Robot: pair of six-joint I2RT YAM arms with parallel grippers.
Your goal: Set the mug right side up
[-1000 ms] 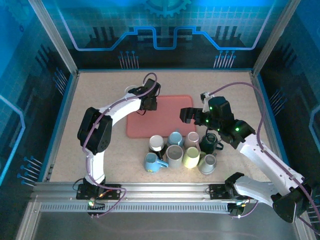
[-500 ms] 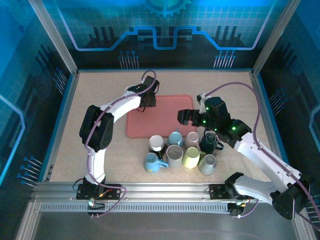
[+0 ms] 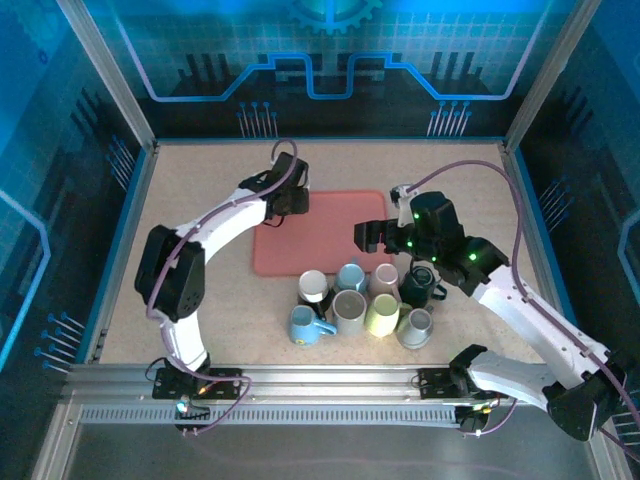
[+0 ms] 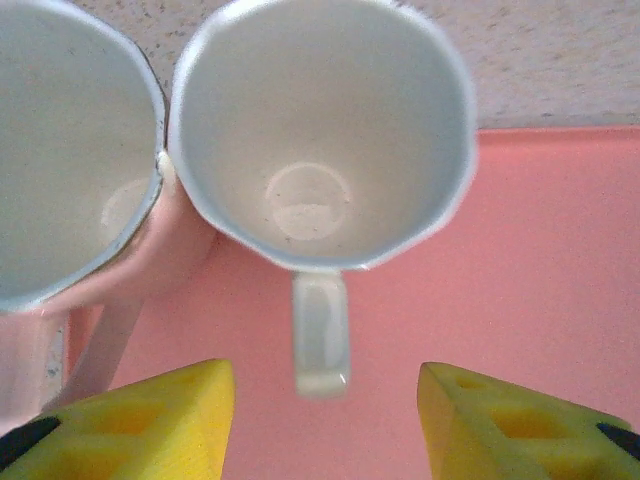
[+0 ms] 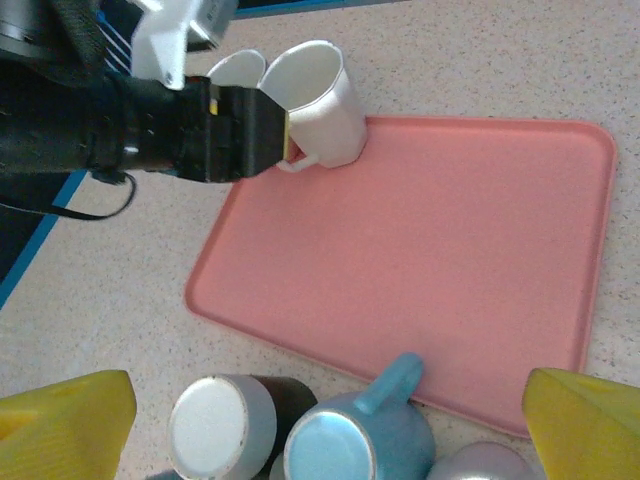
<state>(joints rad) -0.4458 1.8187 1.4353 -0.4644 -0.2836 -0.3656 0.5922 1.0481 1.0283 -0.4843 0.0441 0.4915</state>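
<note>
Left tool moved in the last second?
Yes: the left tool shifted slightly left, toward the tray's far-left corner.

**Right side up at the tray corner**

Plain white mug [image 4: 316, 130], glossy, widening a little toward a thin rim. Stands upright, mouth up and base down, on the pink tray [image 4: 540, 290]. Sits at the tray's far left corner, base just inside the raised edge. Shows a pale interior down to a round bottom marked with a few small specks. Carries a single looped handle [image 4: 321, 335], white like the body, turned away from that corner and hanging over the pink surface.
</note>
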